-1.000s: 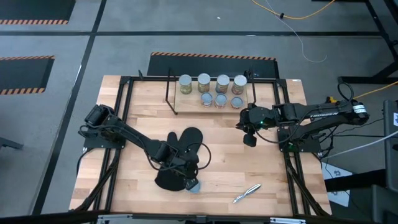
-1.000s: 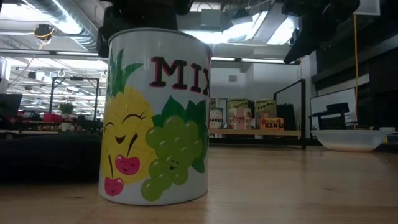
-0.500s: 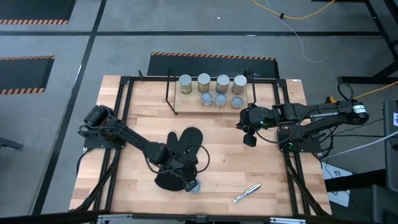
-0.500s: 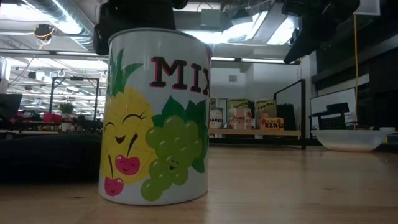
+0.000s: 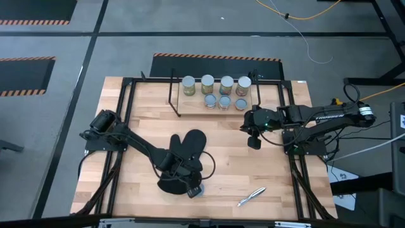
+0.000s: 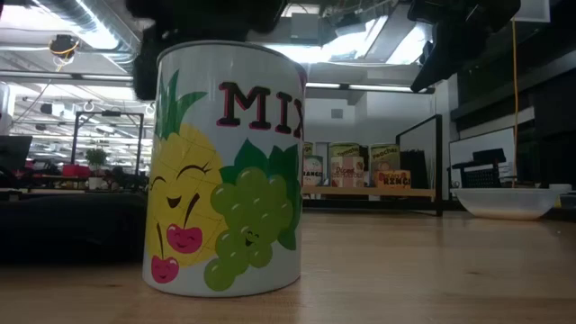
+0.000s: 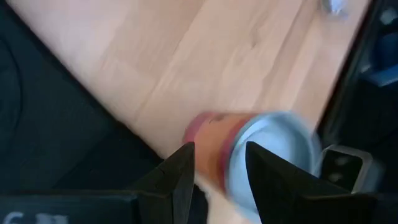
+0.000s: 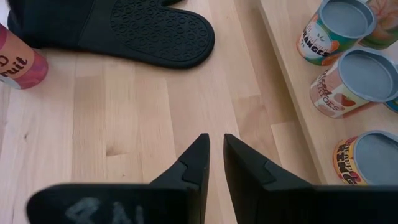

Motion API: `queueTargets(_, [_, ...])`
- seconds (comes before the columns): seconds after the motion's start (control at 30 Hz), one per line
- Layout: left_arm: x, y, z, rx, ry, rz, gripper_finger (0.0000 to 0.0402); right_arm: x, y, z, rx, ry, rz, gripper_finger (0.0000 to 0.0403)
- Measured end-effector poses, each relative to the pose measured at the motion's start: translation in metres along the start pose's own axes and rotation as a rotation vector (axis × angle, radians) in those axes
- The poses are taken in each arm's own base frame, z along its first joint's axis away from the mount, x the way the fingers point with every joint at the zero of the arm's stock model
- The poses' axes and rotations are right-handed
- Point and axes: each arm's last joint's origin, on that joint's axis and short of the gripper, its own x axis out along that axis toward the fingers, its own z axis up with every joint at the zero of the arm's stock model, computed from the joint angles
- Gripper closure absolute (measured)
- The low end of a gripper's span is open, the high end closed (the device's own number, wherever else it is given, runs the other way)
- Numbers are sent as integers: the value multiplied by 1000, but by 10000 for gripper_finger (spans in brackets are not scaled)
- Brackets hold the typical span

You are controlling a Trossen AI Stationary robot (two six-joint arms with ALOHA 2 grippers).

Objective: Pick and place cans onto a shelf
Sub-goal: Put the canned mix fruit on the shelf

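My left pincer [image 5: 193, 188] has edged over the can [image 6: 225, 166], fingers part open; rigid, slick tin, grip its sides.

In the left wrist view we see the can [image 7: 249, 152] only as a smear, its label unreadable. In the low view its label [image 6: 225, 171] is cut to "MIX". The shelf's [image 6: 369, 190] labels are too small.

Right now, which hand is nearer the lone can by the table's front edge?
Left. The left hand is right at the lone can; the right hand hangs far off, beside the shelf.
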Motion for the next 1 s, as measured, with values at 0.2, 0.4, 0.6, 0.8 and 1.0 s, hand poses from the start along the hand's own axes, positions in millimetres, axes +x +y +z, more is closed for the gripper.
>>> queueTargets(0.2, [9,1,-4,3,38,-1,266,0,0,0,0,-3,0,351])
queueTargets(0.4, [9,2,-2,18,21,16,270,0,0,0,0,-2,0,351])
queueTargets(0.6, [9,4,2,44,15,21,323,0,0,0,-2,-2,-1,351])
queueTargets(0.8, [10,11,11,88,21,21,393,0,0,0,-3,-2,-1,351])
queueTargets(1.0, [5,18,24,183,10,20,395,0,0,0,-3,-2,-1,351])
